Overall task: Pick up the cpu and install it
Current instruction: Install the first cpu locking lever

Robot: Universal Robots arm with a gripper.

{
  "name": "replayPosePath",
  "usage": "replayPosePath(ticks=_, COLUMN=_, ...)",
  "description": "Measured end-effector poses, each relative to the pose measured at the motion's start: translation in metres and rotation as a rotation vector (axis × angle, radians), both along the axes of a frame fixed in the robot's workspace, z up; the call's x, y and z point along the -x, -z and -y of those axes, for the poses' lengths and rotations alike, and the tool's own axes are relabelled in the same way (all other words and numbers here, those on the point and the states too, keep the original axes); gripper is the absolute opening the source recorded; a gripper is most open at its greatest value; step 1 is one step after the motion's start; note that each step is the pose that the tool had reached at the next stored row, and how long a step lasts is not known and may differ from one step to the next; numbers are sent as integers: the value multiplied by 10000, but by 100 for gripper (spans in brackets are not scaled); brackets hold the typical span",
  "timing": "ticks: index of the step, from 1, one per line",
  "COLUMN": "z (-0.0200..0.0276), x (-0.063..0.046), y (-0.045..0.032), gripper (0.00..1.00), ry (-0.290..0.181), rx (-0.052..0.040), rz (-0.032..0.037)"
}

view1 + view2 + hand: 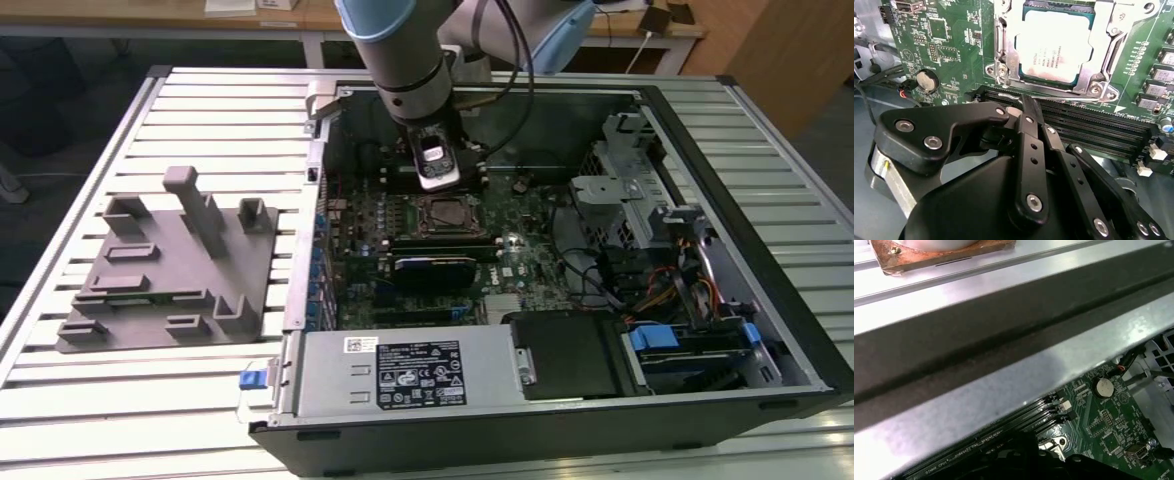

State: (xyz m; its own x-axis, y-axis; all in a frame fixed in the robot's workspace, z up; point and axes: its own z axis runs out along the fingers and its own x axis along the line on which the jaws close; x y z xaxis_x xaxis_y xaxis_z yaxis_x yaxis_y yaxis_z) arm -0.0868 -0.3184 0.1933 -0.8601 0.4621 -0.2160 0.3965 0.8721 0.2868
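Gripper: I see my gripper point(438, 178) inside the open computer case point(787, 330), near its far wall; its fingers point(1030, 131) are closed together on nothing.
Cpu: the cpu point(1053, 44) lies flat in the motherboard socket point(1104, 60), framed by metal on all sides, apart from my fingertips.
Memory slots: the memory slots point(1089, 127) run between socket and gripper.
Room: case walls hem me in; the grey fixture point(167, 265) sits on the table's point(80, 420) open side, outside the case.

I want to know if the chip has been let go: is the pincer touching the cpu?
Apart. In the second wrist view the cpu lies in its socket frame, and the pincer hangs short of it over the memory slots.
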Motion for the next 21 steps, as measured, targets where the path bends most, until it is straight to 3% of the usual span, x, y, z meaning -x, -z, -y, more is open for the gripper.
replayPosePath(ticks=13, z=-2, x=-3, y=21, gripper=11, ry=-103, rx=31, rz=2)
replayPosePath(ticks=21, z=0, x=-6, y=28, gripper=11, ry=-530, rx=60, rz=1)
